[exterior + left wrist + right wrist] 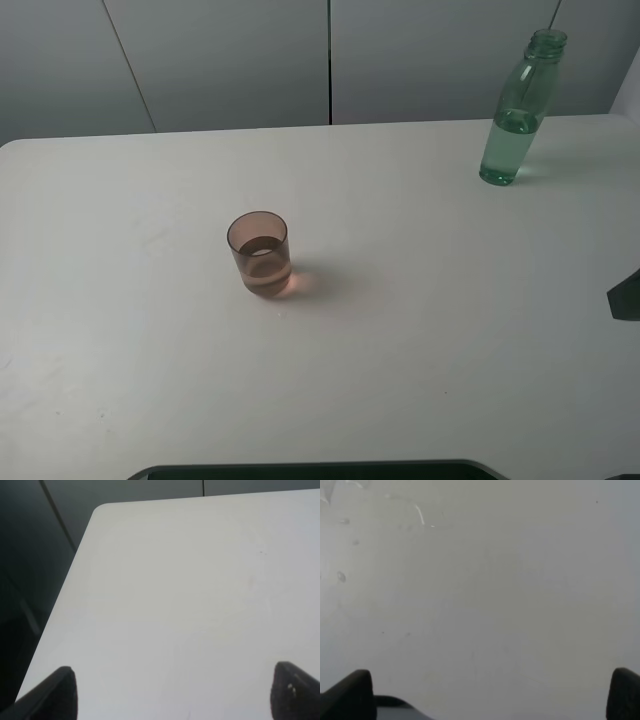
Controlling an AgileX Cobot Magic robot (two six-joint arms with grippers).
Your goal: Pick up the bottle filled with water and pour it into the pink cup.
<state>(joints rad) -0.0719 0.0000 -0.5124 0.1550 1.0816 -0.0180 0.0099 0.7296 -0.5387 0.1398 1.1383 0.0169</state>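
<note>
The green-tinted bottle [516, 112] stands upright at the back right of the white table [420, 330], uncapped, with water in its lower part. The pink cup [259, 253] stands left of the middle, holding some liquid. My left gripper [172, 692] is open over bare table near the table's rounded corner; only its two dark fingertips [55, 692] show. My right gripper [490, 695] is open over bare table; its fingertips [352, 692] show at the frame's edge. Neither gripper holds anything. In the high view only a dark bit of the right arm [626, 295] shows at the right edge.
Grey wall panels [330, 60] stand behind the table. The table's rounded corner [102, 510] and its side edge lie close to the left gripper. A few water drops [340, 575] lie on the table under the right gripper. A dark base [320, 470] sits at the front edge.
</note>
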